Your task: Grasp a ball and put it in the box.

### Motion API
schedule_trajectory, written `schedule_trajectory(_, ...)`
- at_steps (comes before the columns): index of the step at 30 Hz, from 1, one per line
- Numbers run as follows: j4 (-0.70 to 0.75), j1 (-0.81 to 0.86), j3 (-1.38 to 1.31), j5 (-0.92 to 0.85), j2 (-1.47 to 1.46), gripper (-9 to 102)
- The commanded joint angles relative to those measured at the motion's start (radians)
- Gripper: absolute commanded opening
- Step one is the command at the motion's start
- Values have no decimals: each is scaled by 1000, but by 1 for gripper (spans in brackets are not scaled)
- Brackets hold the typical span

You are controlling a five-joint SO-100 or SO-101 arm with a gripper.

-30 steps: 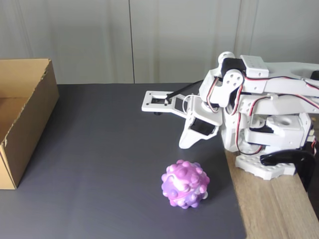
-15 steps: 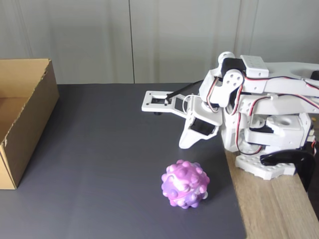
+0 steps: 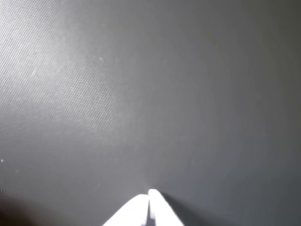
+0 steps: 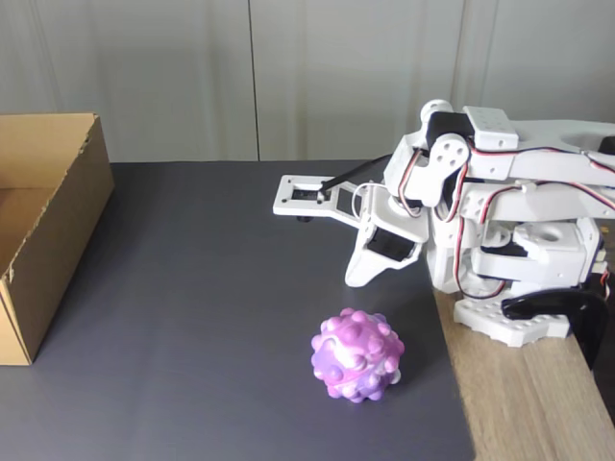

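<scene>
The arm sits folded on the right of the fixed view, its white gripper [image 4: 357, 274] low over the dark mat [image 4: 221, 288] and holding nothing. In the wrist view the two white fingers [image 3: 136, 213] come in from the bottom edge with their tips pressed together, no gap showing between them, and plain grey mat [image 3: 150, 94] beneath. The ball [image 4: 356, 354], knobbly and marbled purple, pink and white, rests on the mat near the bottom of the fixed view, below the gripper and clear of it, close to the mat's right edge. The box [image 4: 53, 230], brown cardboard with its top open, stands at the far left of the fixed view, well apart from the ball, partly cut off by the frame. On the right, a strip of wooden tabletop [image 4: 538, 403] shows beside the mat, and the arm's white base [image 4: 509, 322] sits on it.
</scene>
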Motion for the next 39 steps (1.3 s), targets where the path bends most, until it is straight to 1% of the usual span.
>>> schedule_trajectory(1,18,-12,8,-2,-8,1)
schedule_trajectory(19,18,-11,8,-5,-8,0)
schedule_trajectory(30,18,92,8,26,-8,0)
schedule_trajectory(39,2,160,-14,103,-9,1)
